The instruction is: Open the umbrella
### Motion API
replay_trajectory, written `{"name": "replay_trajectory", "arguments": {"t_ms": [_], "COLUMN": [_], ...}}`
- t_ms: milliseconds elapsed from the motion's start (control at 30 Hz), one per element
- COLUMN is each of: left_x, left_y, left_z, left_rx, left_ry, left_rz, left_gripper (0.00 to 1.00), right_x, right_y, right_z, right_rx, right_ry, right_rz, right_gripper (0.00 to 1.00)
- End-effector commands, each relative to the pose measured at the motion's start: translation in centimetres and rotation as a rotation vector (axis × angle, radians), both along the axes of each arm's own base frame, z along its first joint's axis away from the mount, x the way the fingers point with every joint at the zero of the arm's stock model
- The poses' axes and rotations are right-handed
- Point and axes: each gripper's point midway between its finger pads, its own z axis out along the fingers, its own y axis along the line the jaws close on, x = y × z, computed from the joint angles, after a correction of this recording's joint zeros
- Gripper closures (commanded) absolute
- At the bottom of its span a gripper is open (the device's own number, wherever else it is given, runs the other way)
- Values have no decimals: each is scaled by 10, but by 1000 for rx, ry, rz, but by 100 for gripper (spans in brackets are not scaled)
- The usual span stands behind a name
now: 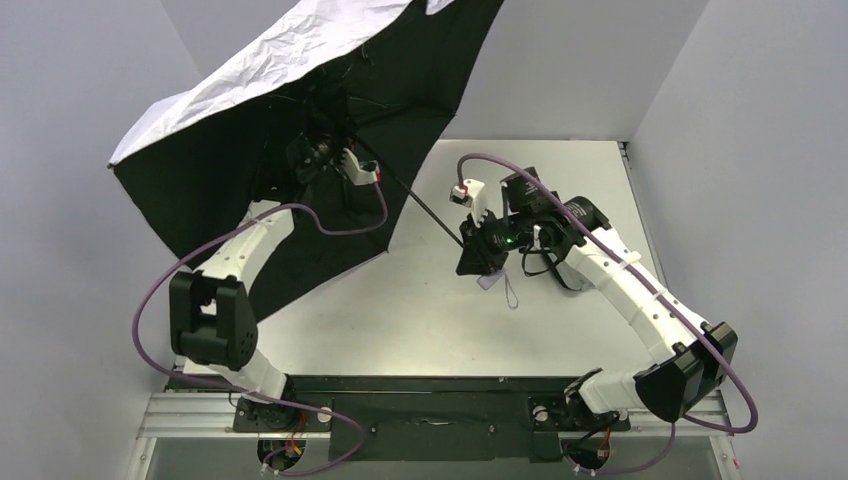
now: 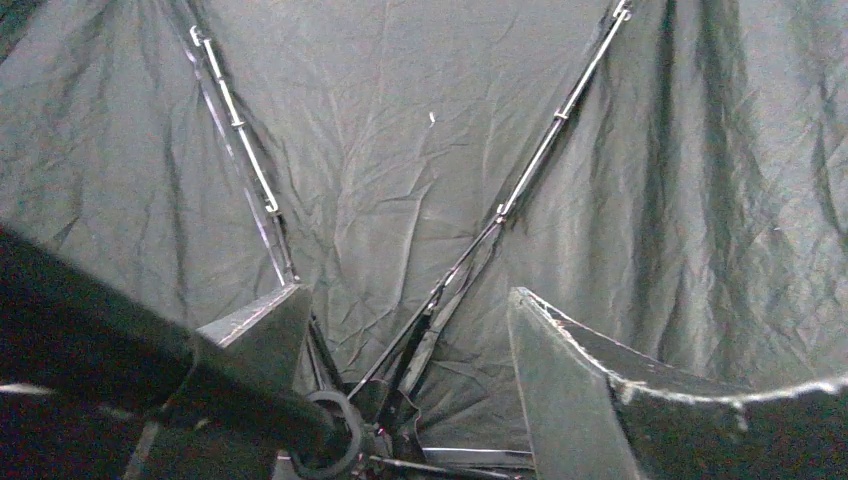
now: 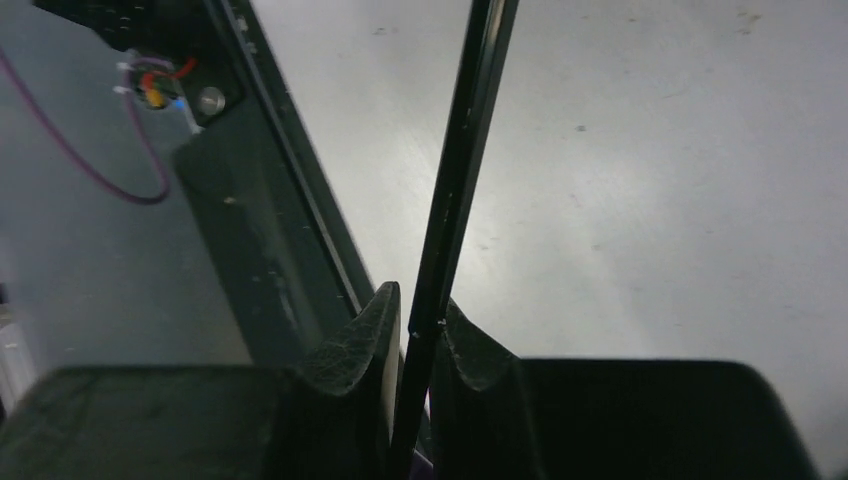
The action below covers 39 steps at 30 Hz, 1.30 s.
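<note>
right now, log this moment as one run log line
umbrella: spread but still slack | right gripper: shut on shaft | left gripper: open, under canopy | task: not done yet

The left arm is reaching up toward the counter's far-left corner, its left gripper (image 2: 402,295) standing with jaws wide apart. The right arm is bending inward from the right edge toward the counter's middle, its right gripper (image 3: 420,300) pinching the umbrella (image 3: 460,170) by its shaft.
</note>
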Motion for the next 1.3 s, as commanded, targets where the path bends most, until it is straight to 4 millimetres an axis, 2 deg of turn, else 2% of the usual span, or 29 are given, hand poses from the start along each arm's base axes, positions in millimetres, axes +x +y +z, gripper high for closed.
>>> {"name": "replay_trajectory", "arguments": {"t_ms": [0,33,100,200,333,500,567,700,767,800,833,867,900,933,1000,1033,1067,1167,1267], "left_x": [-47,-60,-80,-105,-126,-151,-161,-182,-191,-196,-199,-199,-197,-195,-190,-185,-185,-173,-157], "left_y": [15,8,-2,-14,-17,-14,-12,-10,-13,-15,-18,-20,-22,-22,-23,-29,-31,-39,-41], "left_z": [43,31,17,-3,2,27,36,33,37,46,57,65,78,85,115,115,125,135,134], "left_rx": [19,55,92,130,92,-76,-192,-351,-473,-616,-779,-863,-1045,-1137,-1399,-1539,-1598,-1860,-2071], "left_ry": [-52,-7,48,108,120,173,236,407,501,585,675,713,802,844,938,1051,1080,1235,1339], "left_rz": [-18,-72,-152,-255,-301,-315,-315,-304,-310,-310,-312,-313,-307,-304,-309,-311,-328,-389,-402], "left_gripper": [26,24,23,22,21,20,20,21,20,20,20,20,21,21,22,23,23,24,24], "right_x": [-20,-19,-10,-5,4,15,19,27,31,34,34,36,35,36,35,32,32,28,26], "right_y": [27,30,40,48,56,62,64,69,70,71,72,72,74,74,77,81,82,86,88], "right_z": [51,56,73,86,103,120,130,154,163,168,171,175,177,182,187,190,192,196,199], "right_rx": [259,285,357,415,501,607,655,761,804,827,842,863,875,895,920,932,939,949,950], "right_ry": [63,85,58,59,51,56,55,51,55,56,71,61,79,68,69,73,70,54,30], "right_rz": [14,-9,-22,-43,-81,-143,-167,-202,-217,-228,-235,-236,-241,-240,-236,-226,-229,-223,-219], "right_gripper": [100,100,100,100,100,100,100,100,100,100,100,100,100,100,100,100,100,100,100]}}
